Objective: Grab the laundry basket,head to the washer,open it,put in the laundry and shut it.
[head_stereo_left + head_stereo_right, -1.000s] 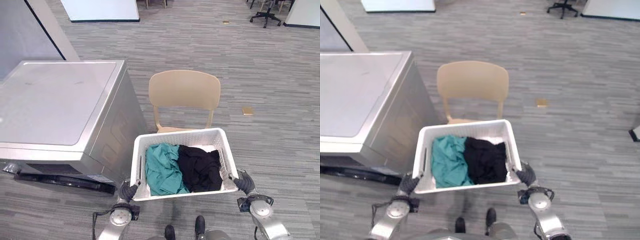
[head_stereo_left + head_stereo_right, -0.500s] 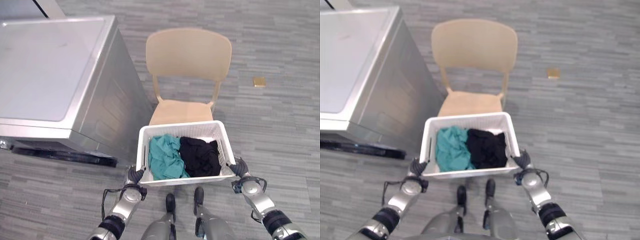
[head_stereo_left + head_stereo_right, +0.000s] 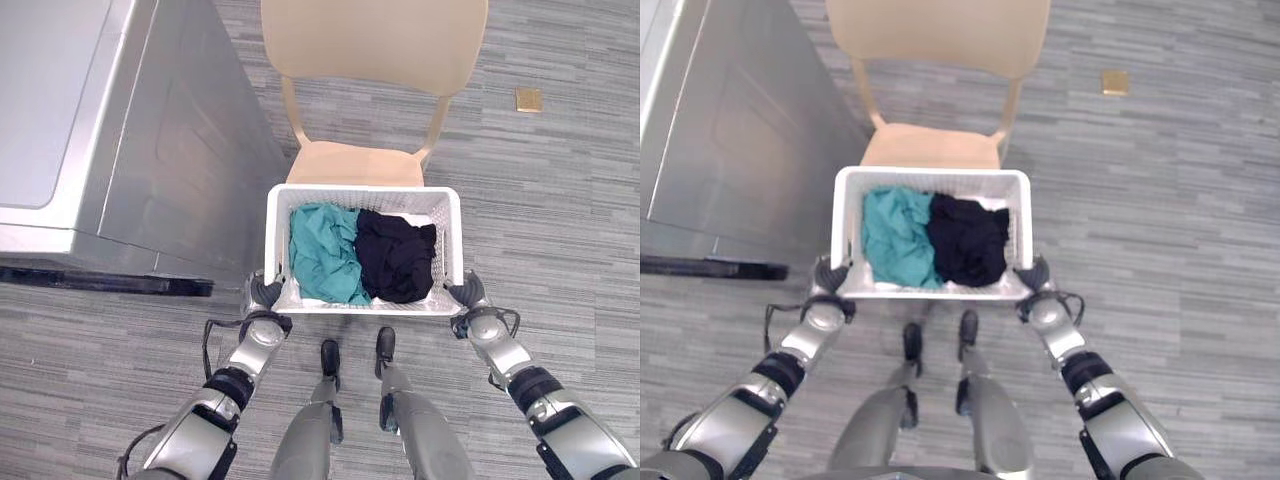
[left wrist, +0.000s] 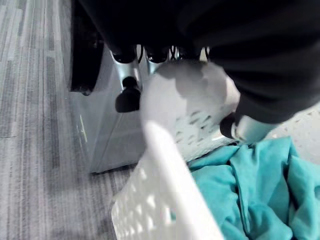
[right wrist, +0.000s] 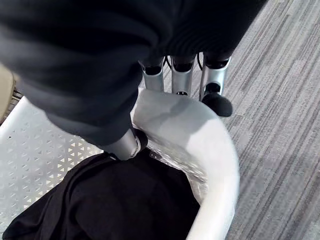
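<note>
A white perforated laundry basket [image 3: 363,196] rests in front of me on the seat of a tan chair. Inside it lie a teal garment [image 3: 323,252] on the left and a black garment [image 3: 396,256] on the right. My left hand [image 3: 264,295] is shut on the basket's near left corner; the left wrist view shows its fingers [image 4: 125,80] outside the rim [image 4: 170,200] and its thumb [image 4: 240,127] inside. My right hand [image 3: 468,294] is shut on the near right corner, its fingers [image 5: 212,85] over the rim [image 5: 200,125]. The silver washer [image 3: 120,150] stands to my left.
The tan chair [image 3: 372,60] stands straight ahead, its seat [image 3: 355,165] under the basket. The washer's side panel [image 3: 190,150] is close to the basket's left wall. A small tan block [image 3: 528,98] lies on the grey floor at the right.
The camera has tilted further down and come closer to the chair and washer. The basket stays in both hands and now reaches the chair's seat.
</note>
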Available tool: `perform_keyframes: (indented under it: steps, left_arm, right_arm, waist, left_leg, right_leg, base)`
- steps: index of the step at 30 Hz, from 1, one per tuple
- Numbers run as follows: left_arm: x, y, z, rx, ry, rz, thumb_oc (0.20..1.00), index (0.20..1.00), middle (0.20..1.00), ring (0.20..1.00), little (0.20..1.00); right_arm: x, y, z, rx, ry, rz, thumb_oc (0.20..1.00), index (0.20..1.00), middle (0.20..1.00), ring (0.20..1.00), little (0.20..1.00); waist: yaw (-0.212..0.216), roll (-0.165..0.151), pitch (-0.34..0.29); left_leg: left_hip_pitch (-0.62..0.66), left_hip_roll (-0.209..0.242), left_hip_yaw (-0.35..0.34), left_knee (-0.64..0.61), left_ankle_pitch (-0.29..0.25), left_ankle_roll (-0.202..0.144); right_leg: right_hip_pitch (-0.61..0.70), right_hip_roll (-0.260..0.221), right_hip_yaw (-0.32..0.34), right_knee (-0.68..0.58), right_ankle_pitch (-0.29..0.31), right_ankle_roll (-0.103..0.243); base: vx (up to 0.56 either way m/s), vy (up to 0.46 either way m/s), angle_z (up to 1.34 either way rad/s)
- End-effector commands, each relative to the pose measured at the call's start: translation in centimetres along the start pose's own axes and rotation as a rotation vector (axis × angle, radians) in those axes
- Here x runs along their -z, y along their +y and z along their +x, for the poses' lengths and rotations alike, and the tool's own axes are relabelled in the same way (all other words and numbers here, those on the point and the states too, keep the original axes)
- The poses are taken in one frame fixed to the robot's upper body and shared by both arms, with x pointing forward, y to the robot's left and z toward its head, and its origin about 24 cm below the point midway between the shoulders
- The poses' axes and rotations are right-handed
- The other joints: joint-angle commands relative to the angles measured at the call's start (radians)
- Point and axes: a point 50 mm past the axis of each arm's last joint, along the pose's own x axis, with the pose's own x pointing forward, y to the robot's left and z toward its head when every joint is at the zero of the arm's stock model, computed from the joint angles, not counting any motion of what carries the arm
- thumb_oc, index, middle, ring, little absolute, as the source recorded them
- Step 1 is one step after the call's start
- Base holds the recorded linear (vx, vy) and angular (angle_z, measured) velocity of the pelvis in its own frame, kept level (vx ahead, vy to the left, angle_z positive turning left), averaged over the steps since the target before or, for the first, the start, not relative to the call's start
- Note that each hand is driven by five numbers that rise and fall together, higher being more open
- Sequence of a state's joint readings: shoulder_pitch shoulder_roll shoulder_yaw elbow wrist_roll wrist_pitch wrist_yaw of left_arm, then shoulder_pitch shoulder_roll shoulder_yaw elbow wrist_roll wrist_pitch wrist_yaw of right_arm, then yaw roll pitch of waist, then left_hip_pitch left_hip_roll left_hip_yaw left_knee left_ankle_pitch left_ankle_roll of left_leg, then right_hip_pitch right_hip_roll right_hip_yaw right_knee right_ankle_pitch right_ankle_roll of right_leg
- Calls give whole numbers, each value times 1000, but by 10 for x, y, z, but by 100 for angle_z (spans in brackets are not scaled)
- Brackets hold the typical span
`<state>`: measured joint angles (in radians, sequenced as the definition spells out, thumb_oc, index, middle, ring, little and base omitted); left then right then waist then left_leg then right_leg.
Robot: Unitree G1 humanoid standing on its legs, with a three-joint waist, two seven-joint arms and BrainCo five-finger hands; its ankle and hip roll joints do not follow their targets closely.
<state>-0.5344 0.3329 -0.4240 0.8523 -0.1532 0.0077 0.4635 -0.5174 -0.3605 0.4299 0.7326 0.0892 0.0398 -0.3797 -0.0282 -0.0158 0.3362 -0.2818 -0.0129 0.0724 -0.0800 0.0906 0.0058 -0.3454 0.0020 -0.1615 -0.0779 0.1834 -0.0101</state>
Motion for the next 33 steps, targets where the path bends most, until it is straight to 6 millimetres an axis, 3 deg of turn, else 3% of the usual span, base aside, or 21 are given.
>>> perform_keyframes:
  steps: [1,3,4,6,9,12,13,14,15,16,20,23,24,25,27,30,33]
  left_arm:
    - [-58,-21,5,33,-181,-107,297,297,297,297,297]
    - [-61,-19,7,19,-186,-105,551,551,551,551,551]
    - [-67,-14,10,-1,-195,-106,1000,1000,1000,1000,1000]
    - [-73,-9,13,-17,-209,-111,1000,1000,1000,1000,1000]
    - [-73,-5,14,-27,-209,-117,1000,1000,1000,1000,1000]
    - [-60,-5,10,-30,-186,-116,1000,1000,1000,1000,1000]
    - [-45,-10,2,-10,-163,-120,1000,1000,1000,1000,1000]
    - [-45,-10,2,-10,-162,-120,1000,1000,1000,1000,1000]
    - [-34,-13,-5,14,-149,-131,1000,1000,1000,1000,1000]
    - [-34,-13,-5,14,-149,-131,1000,1000,1000,1000,1000]
    - [-21,0,-15,10,-170,-147,1000,1000,1000,1000,1000]
    - [-21,18,-20,-26,-227,-132,1000,1000,1000,1000,1000]
    - [-20,18,-20,-26,-227,-132,1000,1000,1000,1000,1000]
    - [-17,31,-24,-53,-250,-126,1000,1000,1000,1000,1000]
    - [-13,35,-26,-59,-248,-120,1000,1000,1000,1000,1000]
    - [5,50,-37,-46,-233,-89,1000,1000,1000,1000,1000]
    - [19,53,-44,-15,-203,-71,1000,1000,1000,1000,1000]
  right_arm:
    - [-54,49,-7,-151,-191,89,200,200,200,200,200]
    - [-60,50,-5,-152,-206,89,200,200,200,200,200]
    - [-69,50,-4,-161,-236,78,564,564,564,564,564]
    - [-77,49,-2,-161,-261,66,1000,1000,1000,1000,1000]
    - [-78,46,-1,-153,-267,65,1000,1000,1000,1000,1000]
    - [-57,48,-6,-150,-201,92,1000,1000,1000,1000,1000]
    - [-37,51,-14,-167,-144,120,1000,1000,1000,1000,1000]
    - [-36,51,-14,-167,-144,120,1000,1000,1000,1000,1000]
    - [-18,49,-22,-176,-103,136,1000,1000,1000,1000,1000]
    - [-18,49,-22,-176,-103,136,1000,1000,1000,1000,1000]
    - [3,25,-32,-114,-94,174,1000,1000,1000,1000,1000]
    - [8,-1,-36,-37,-124,203,1000,1000,1000,1000,1000]
    - [8,-1,-36,-37,-124,203,1000,1000,1000,1000,1000]
    - [12,-16,-38,-14,-138,196,1000,1000,1000,1000,1000]
    - [15,-22,-39,-6,-137,183,1000,1000,1000,1000,1000]
    - [32,-47,-47,16,-113,125,1000,1000,1000,1000,1000]
    - [42,-53,-52,9,-90,85,1000,1000,1000,1000,1000]
  waist:
    - [12,-14,-28]
    - [13,-15,-25]
    - [14,-16,-22]
    - [14,-16,-19]
    - [15,-16,-17]
    - [13,-16,-17]
    - [13,-15,-24]
    - [13,-15,-24]
    - [12,-16,-34]
    - [12,-16,-35]
    - [7,-17,-54]
    - [6,-17,-69]
    - [5,-17,-70]
    - [8,-17,-78]
    - [8,-16,-83]
    - [9,-14,-101]
    - [9,-11,-110]
  left_leg:
    - [-43,28,16,-4,29,-50]
    - [-43,29,17,-5,30,-52]
    - [-44,29,17,-5,31,-53]
    - [-44,29,18,-7,32,-55]
    - [-42,28,18,-7,32,-55]
    - [-26,29,20,-6,25,-53]
    - [-8,30,21,-7,19,-50]
    - [-8,30,21,-7,19,-50]
    - [8,29,23,-7,11,-48]
    - [8,29,23,-7,11,-48]
    - [35,28,27,-7,-1,-44]
    - [53,29,25,-7,-8,-43]
    - [52,29,25,-7,-8,-43]
    - [70,30,23,-7,-13,-42]
    - [80,30,23,-7,-15,-42]
    - [117,29,14,-7,-23,-43]
    - [134,29,13,-7,-26,-44]
  right_leg:
    - [21,-49,58,95,-155,100]
    - [22,-49,58,91,-153,101]
    - [19,-49,57,88,-149,102]
    - [21,-48,59,81,-145,103]
    - [24,-47,58,77,-143,103]
    - [41,-44,61,76,-150,101]
    - [60,-42,60,74,-155,100]
    - [60,-42,60,74,-155,100]
    - [78,-39,60,70,-160,98]
    - [78,-39,60,69,-160,98]
    - [108,-35,60,59,-165,100]
    - [127,-32,59,51,-169,101]
    - [127,-32,58,51,-168,101]
    - [147,-32,54,48,-175,101]
    - [159,-32,53,47,-178,101]
    - [205,-33,47,41,-189,104]
    - [226,-33,44,39,-194,105]
  base:
    - [0,0,0]
    - [0,0,0]
    - [0,0,0]
    - [0,0,0]
    - [0,0,0]
    - [20,0,1]
    - [54,3,1]
    - [85,-3,-1]
    - [45,-5,-3]
    - [65,-10,-2]
    - [52,-15,1]
    - [37,-19,-2]
    - [55,-33,-4]
    - [66,-37,-2]
    - [65,-38,1]
    - [59,-37,2]
    - [22,-24,1]
